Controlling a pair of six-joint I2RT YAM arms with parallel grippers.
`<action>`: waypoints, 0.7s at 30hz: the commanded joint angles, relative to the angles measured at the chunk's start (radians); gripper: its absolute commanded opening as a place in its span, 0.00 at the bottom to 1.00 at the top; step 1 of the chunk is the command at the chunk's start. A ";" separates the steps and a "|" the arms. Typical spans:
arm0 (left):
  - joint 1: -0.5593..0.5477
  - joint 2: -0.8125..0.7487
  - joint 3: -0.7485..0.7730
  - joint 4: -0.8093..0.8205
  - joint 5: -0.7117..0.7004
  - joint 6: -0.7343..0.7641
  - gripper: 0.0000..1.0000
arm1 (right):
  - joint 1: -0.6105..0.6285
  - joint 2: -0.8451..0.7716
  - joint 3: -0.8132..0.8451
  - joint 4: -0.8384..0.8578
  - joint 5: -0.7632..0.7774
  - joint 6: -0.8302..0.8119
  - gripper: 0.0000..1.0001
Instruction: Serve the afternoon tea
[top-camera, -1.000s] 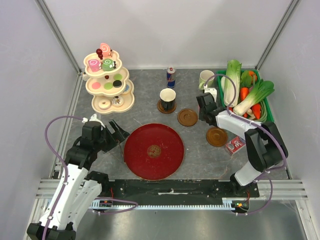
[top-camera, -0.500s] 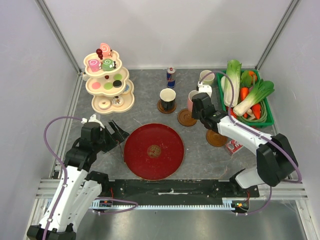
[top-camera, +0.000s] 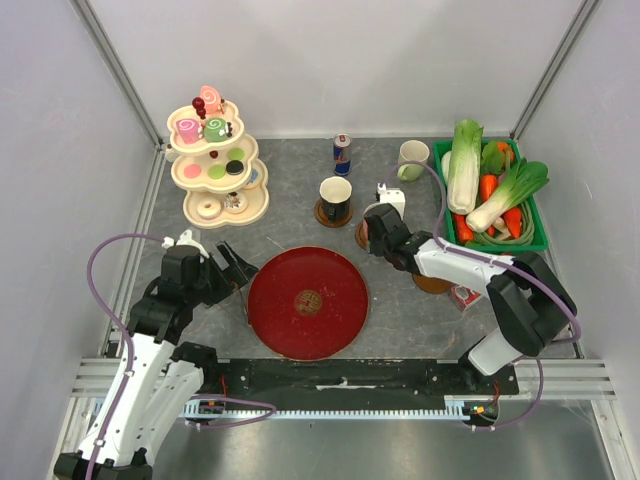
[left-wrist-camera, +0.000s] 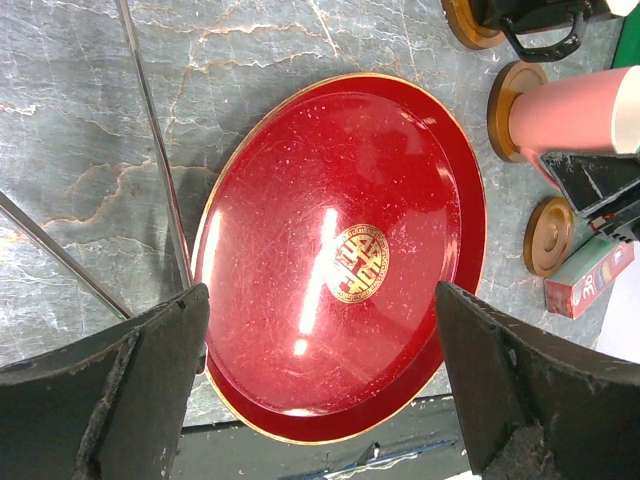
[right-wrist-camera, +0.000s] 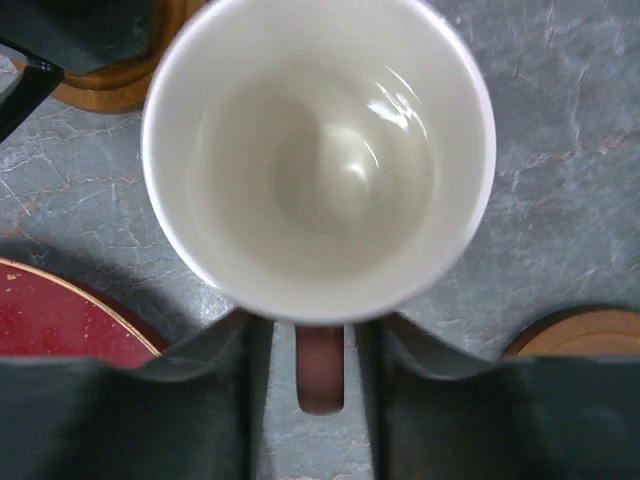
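Grey tabletop (right-wrist-camera: 560, 150) below, pink mug (right-wrist-camera: 318, 150) handle lies between right gripper (right-wrist-camera: 312, 340) fingers (right-wrist-camera: 150, 420).

From above, the right gripper (top-camera: 372, 233) hides nearly all the pink mug (left-wrist-camera: 565, 110).

A mug (left-wrist-camera: 570, 105) stands on a coaster (left-wrist-camera: 498, 110) behind the tray (left-wrist-camera: 280, 200).
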 joint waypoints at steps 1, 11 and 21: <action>0.006 -0.004 0.023 0.005 -0.013 0.038 0.99 | 0.003 -0.024 0.015 0.067 0.008 0.022 0.63; 0.006 0.002 0.034 0.011 -0.015 0.019 0.99 | -0.017 -0.213 0.136 -0.100 0.052 -0.053 0.98; 0.006 0.019 0.104 0.076 -0.039 -0.019 0.99 | -0.268 0.148 0.444 -0.067 0.015 -0.145 0.98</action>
